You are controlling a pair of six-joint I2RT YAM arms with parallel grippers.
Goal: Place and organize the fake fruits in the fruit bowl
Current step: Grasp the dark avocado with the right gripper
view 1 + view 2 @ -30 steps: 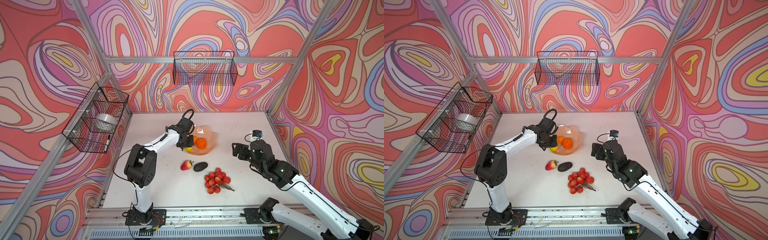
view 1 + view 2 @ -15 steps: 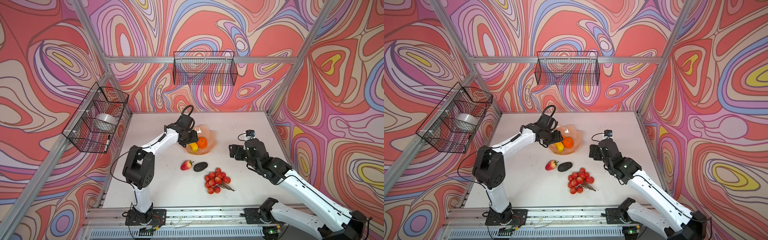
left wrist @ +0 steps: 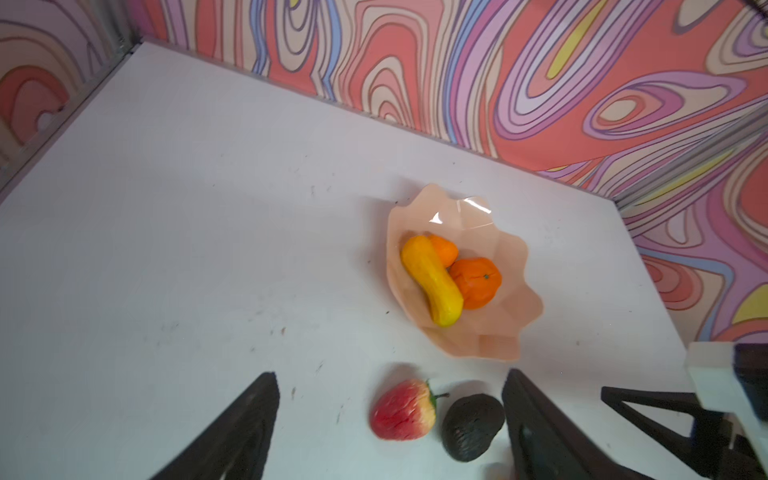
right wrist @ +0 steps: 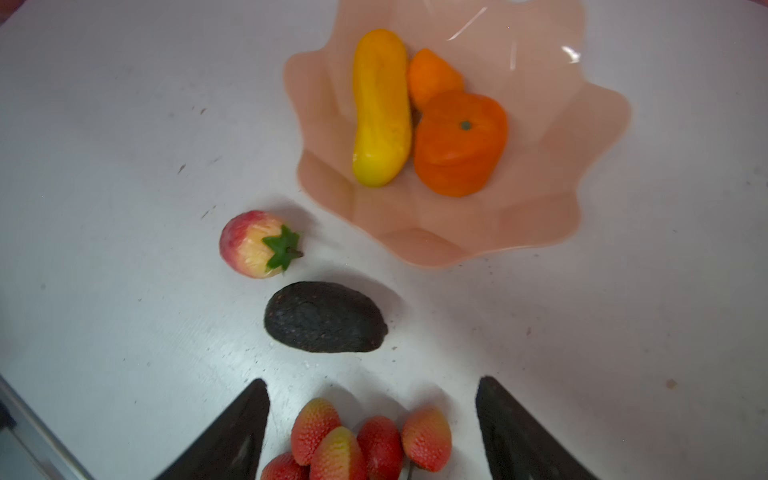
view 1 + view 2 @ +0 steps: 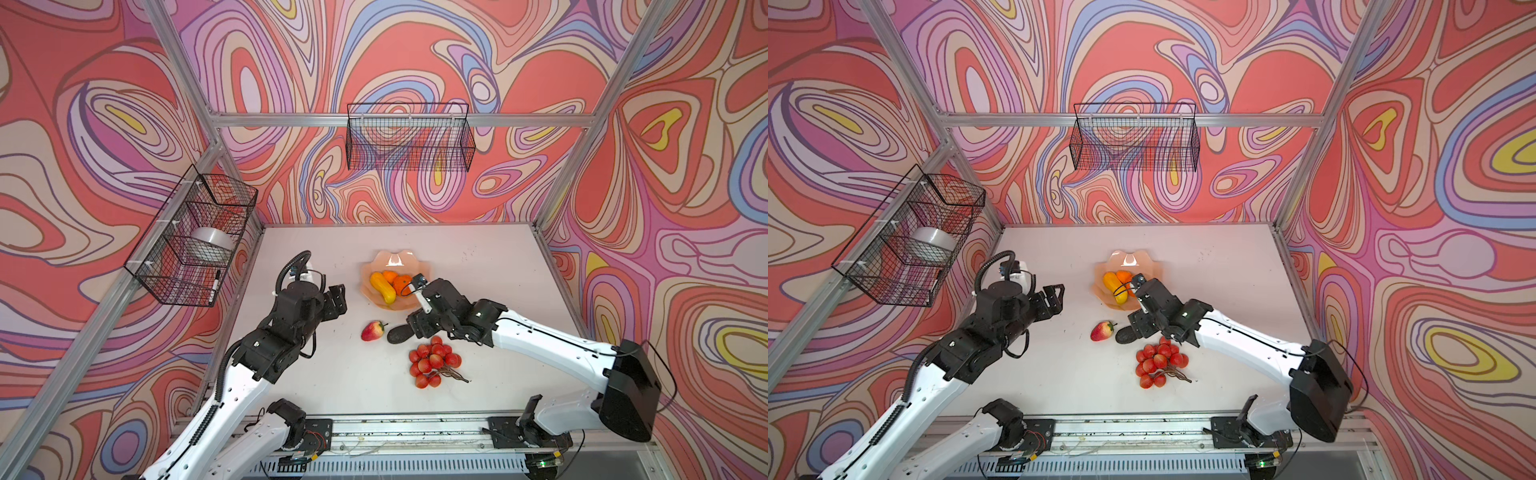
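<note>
The pink fruit bowl [image 5: 376, 286], mid-picture, holds two oranges [image 5: 400, 284] and a yellow gourd [image 5: 382, 286]. Strawberry [image 5: 372, 331], avocado [image 5: 398, 333] and grapes [image 5: 433, 360] wait on the table below it. Left gripper [image 3: 390, 432] and right gripper [image 4: 372, 432] are wide, holding nothing.

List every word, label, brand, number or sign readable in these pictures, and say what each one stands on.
None: no readable text shows in any view.
Fruits and bowl: no labels or print.
Wire baskets: no tags; the marker in the side one is too small to read.
Arms and base boards: any markings are too small or blurred to read.
Walls: swirl pattern only, no lettering.
</note>
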